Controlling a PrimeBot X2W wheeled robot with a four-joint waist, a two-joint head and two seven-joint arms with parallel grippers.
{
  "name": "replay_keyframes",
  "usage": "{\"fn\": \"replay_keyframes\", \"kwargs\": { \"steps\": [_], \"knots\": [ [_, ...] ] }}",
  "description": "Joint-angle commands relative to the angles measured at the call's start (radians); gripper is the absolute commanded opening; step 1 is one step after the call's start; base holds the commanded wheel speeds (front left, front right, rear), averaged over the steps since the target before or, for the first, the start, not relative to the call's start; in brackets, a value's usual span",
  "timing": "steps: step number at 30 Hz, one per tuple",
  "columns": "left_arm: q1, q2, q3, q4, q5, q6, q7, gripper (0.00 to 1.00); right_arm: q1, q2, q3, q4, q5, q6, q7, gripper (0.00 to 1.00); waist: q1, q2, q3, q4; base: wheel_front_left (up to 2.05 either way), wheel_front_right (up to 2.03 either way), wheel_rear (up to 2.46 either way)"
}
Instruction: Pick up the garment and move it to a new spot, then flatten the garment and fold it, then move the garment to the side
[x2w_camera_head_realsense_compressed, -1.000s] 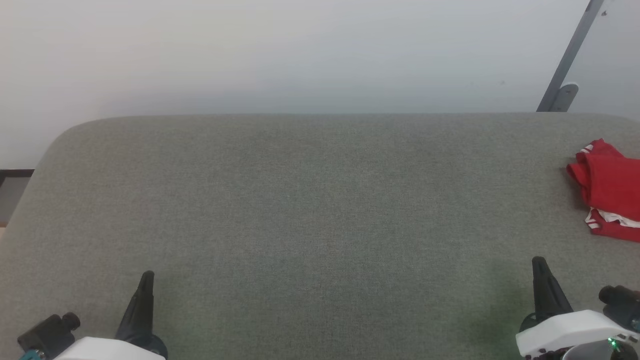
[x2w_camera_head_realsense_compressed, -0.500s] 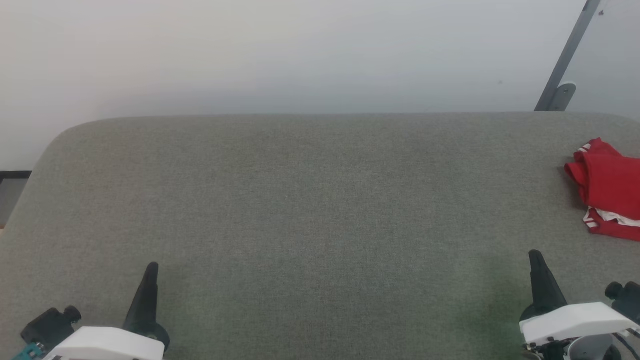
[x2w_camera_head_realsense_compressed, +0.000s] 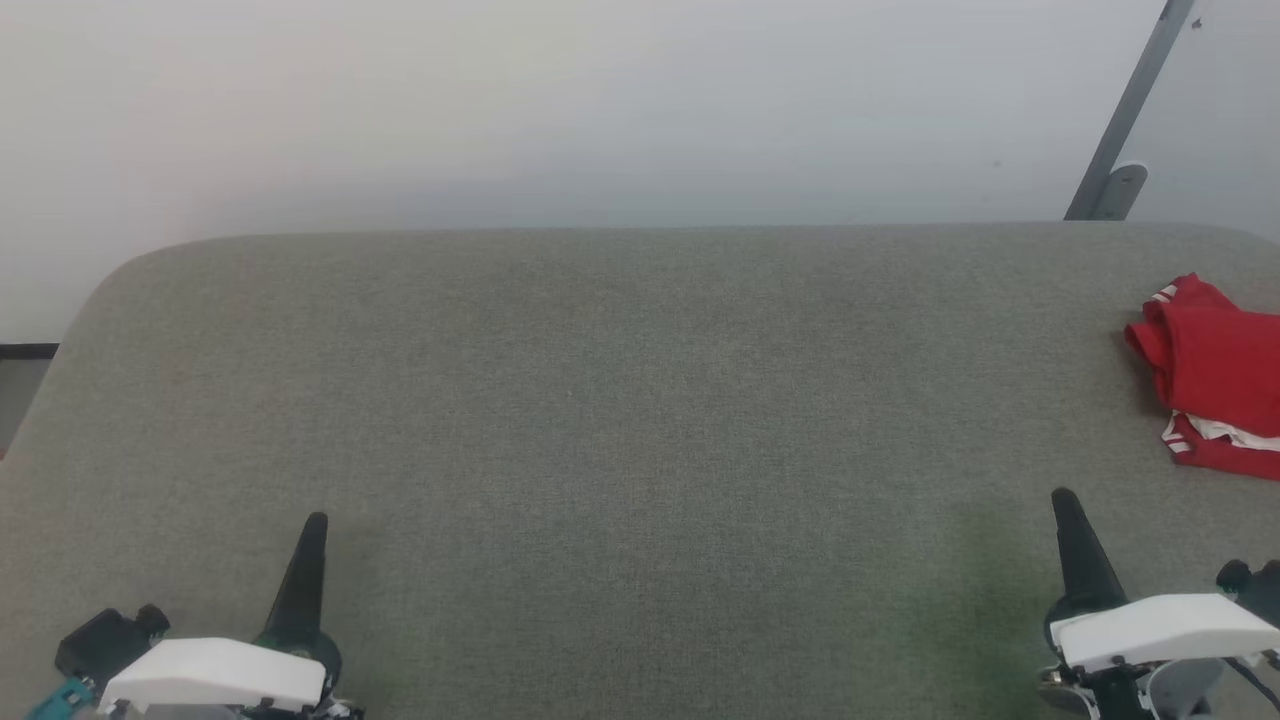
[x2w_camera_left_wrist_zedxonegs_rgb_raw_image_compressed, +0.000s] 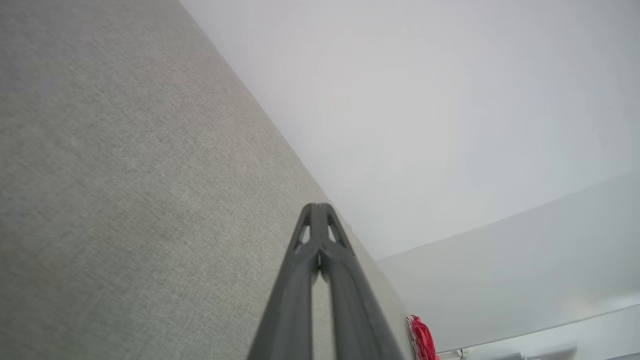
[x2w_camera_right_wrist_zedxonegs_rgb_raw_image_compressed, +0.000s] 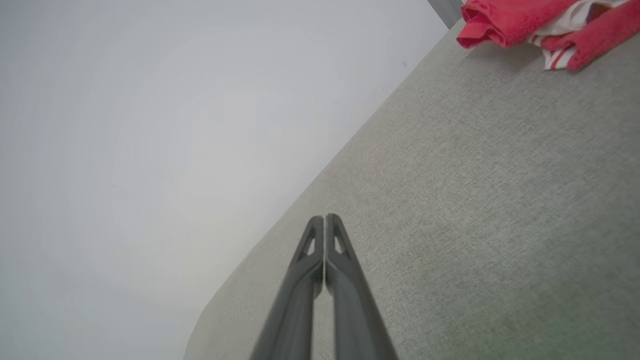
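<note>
Evidently, the garment (x2w_camera_head_realsense_compressed: 1215, 375) is laid as a folded bundle at the far right of the grey tabletop (x2w_camera_head_realsense_compressed: 640, 400), well apart from both grippers, which suggests it is already parked to the side as the task's last step asks. The left gripper (x2w_camera_head_realsense_compressed: 315, 525) and right gripper (x2w_camera_head_realsense_compressed: 1065, 500) are held low at the near corners, fingers (x2w_camera_right_wrist_zedxonegs_rgb_raw_image_compressed: 345, 280) pressed together with nothing gripped, seemingly a resting pose.

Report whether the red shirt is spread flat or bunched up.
Bunched up: the garment lies in overlapping red folds, white fabric peeking between them.
</note>
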Motion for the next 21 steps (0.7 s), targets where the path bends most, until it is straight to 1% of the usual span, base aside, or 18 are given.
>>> {"fn": "replay_keyframes", "kwargs": {
  "steps": [1,21],
  "knots": [
    [-0.027,0.0,0.009,-0.007,-0.024,-0.001,0.009,0.0,-0.023,-0.006,0.0,-0.009,0.028,-0.001,0.008,0.0,0.0,0.0,0.0,0.0,0.0,0.0,0.0],
    [-0.064,-0.04,0.03,0.015,-0.168,-0.002,0.062,0.0,-0.042,-0.006,0.009,-0.005,0.264,-0.001,0.06,0.0,0.0,0.0,0.0,-0.008,0.0,0.0,0.0]
  ]
}}
